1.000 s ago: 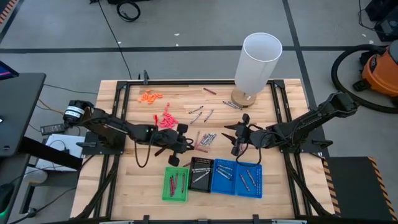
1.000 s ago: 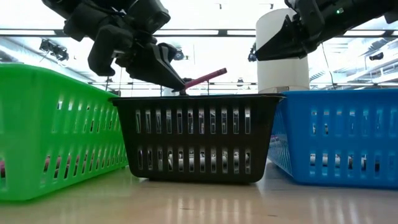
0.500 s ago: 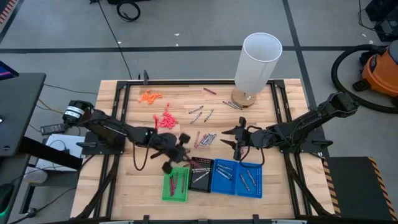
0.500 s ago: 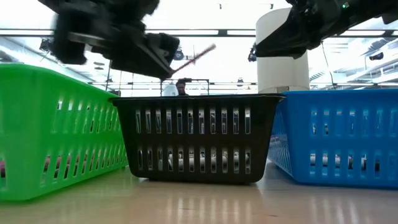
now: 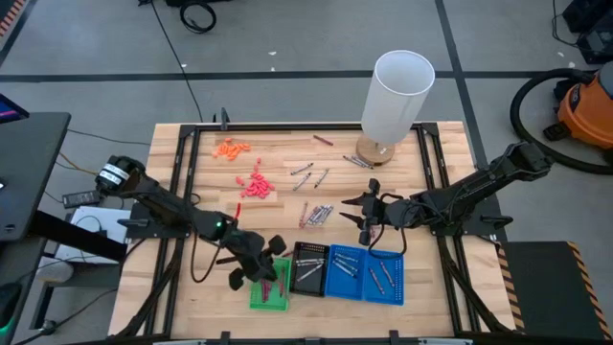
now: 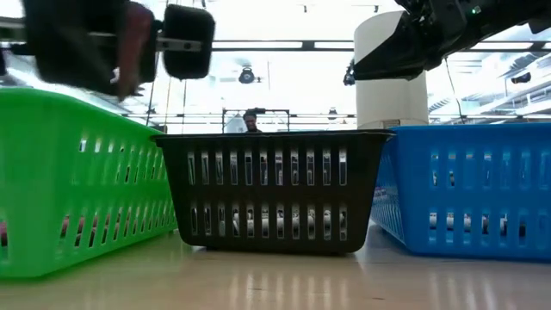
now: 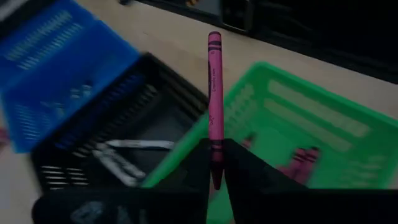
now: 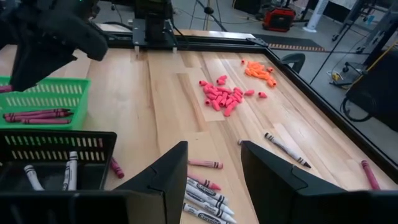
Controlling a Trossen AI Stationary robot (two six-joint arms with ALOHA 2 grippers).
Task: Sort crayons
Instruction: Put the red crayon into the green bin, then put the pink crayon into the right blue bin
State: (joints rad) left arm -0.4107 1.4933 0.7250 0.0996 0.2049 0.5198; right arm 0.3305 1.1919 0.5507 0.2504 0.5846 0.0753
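The left hand (image 7: 214, 163) hovers over the green tray (image 7: 323, 134), pinching a maroon crayon (image 7: 214, 109). Right hand (image 8: 214, 171) waits open over loose crayons (image 8: 202, 202) mid-worktop. Released off-centre, the crayon could fall into the black tray (image 7: 81, 158) alongside.

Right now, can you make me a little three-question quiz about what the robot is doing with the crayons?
1. True or false: the left gripper holds a maroon crayon above the green basket.
2. Which basket already has maroon crayons lying in it? A) green basket B) black basket C) blue basket
3. Fill in: the right gripper is open and holds ____.

Key
1. True. The left wrist view shows the crayon pinched between the fingers, over the green basket.
2. A. The black basket holds pale grey ones.
3. Nothing. It hangs near the loose crayons on the table.
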